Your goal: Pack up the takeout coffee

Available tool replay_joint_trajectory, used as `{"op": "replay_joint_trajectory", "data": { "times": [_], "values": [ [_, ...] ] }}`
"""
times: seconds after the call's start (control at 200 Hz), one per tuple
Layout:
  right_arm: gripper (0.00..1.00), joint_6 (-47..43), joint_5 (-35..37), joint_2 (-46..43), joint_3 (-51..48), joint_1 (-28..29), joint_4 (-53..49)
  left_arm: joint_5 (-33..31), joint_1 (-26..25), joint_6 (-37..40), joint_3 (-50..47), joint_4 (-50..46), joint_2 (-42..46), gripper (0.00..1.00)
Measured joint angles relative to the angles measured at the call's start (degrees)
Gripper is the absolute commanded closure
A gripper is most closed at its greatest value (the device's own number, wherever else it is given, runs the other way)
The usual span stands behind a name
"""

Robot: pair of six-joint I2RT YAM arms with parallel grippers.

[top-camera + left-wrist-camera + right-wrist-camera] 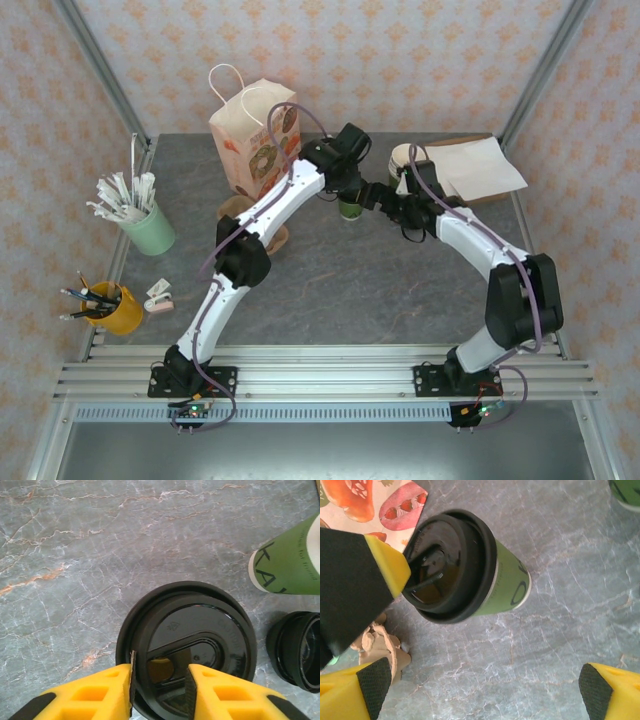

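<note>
The takeout coffee [349,208] is a dark-green cup [509,582] standing on the table with a round black lid [200,630] on top. My left gripper [160,672] hangs right over it. Its yellow fingers [100,692] stand a little apart, with the near rim of the lid between the pads and a gap on each side. In the right wrist view one left finger [385,570] rests at the lid's edge. My right gripper [482,695] is wide open just right of the cup, over bare table, with nothing between its fingers.
A printed paper bag [255,135] stands behind the cup. A brown pulp carrier [377,645] lies to its left. Another green cup [295,560] and a stack of black lids [297,650] lie close on the right. Flat brown bags [480,168] are at the back right.
</note>
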State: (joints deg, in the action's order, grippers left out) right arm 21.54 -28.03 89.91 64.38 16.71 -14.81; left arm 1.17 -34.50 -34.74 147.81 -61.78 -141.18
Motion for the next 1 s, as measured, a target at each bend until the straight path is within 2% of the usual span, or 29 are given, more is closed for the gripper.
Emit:
{"op": "replay_joint_trajectory", "data": {
  "times": [0.125,0.24,0.26,0.275,0.46,0.661,0.836,1.001],
  "values": [
    [0.01,-4.4,-0.4,2.3,3.7,0.0,-1.5,0.4,1.0,0.2,0.2,-0.2,0.2,0.42],
    [0.01,-8.7,-0.5,5.4,8.6,0.0,-4.6,-0.6,2.3,0.1,-3.5,-0.1,3.1,0.16],
    [0.01,-9.5,-0.4,6.2,9.8,0.0,-5.5,-1.1,2.6,0.5,-5.7,0.4,4.5,0.04],
    [0.01,-10.1,-0.4,6.8,10.8,0.1,-5.9,-1.2,2.8,0.4,-7.2,0.6,5.6,0.01],
    [0.01,-16.0,3.3,15.3,23.0,2.6,-11.7,-3.4,6.7,0.7,-31.8,7.1,26.8,0.0],
    [0.01,-19.0,6.1,21.5,29.9,4.7,-16.6,-6.6,11.8,0.7,-53.6,13.7,49.4,0.0],
    [0.01,-20.2,7.4,24.4,34.2,5.4,-20.2,-9.4,16.5,0.7,-66.9,15.1,57.5,0.0],
    [0.01,-20.4,9.0,26.1,36.7,5.9,-22.5,-10.6,18.2,0.7,-72.4,15.0,59.8,0.0]
  ]
}}
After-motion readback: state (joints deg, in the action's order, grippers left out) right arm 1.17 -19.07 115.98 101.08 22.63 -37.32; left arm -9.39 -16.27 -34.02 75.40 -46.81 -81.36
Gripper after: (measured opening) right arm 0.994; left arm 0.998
